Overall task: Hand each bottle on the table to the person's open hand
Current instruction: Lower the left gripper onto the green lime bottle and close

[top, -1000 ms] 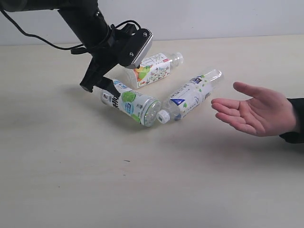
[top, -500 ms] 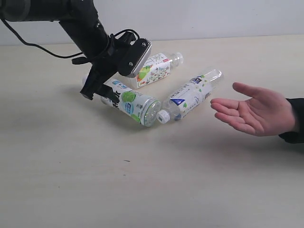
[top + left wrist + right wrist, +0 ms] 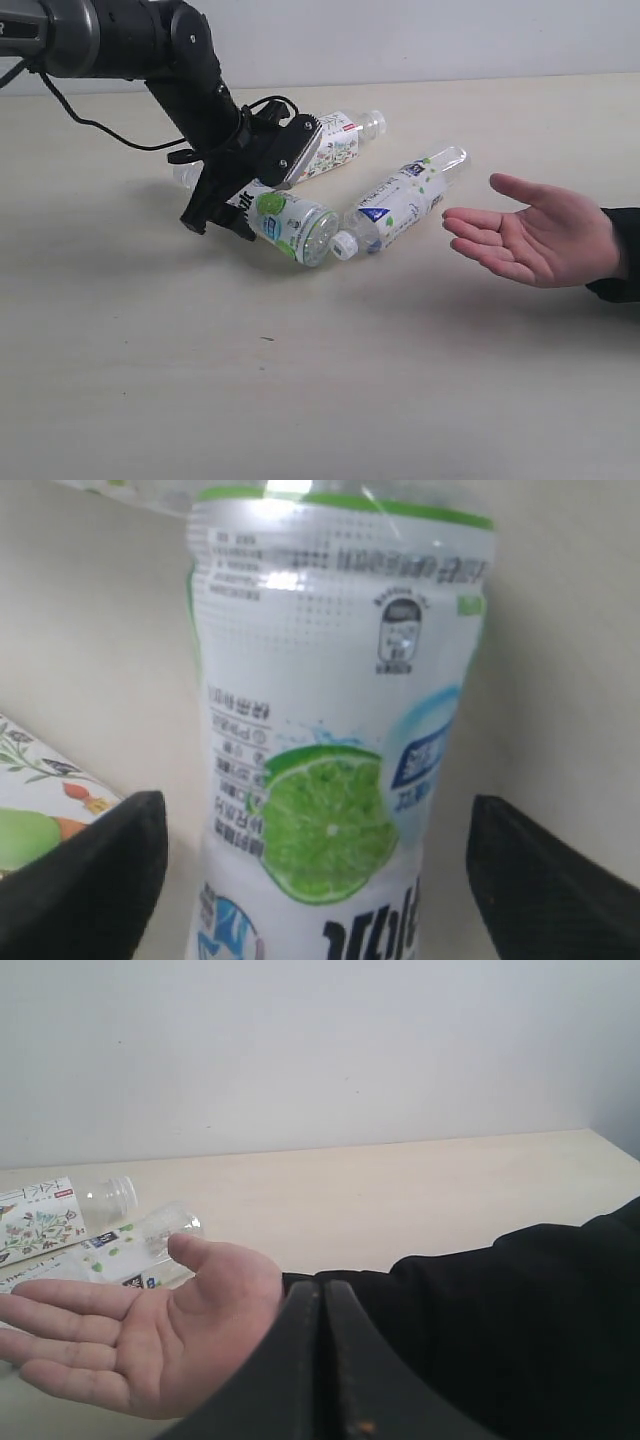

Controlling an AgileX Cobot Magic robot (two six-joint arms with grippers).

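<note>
Three bottles lie on the table. A lime-labelled bottle lies on its side, and my left gripper stands open astride its far half. In the left wrist view the lime bottle fills the space between the black fingertips, with a strip of table showing on each side. A flower-labelled bottle lies behind it. A blue-and-green-labelled bottle lies to the right. The person's open hand waits palm up at the right. My right gripper is shut and empty, on the near side of the hand.
The person's black sleeve lies beside my right gripper. A black cable trails from the left arm over the table. A pale wall runs along the table's far edge.
My left gripper has come down, from above the lime bottle to astride it near the table. The bottles and the hand have not moved.
</note>
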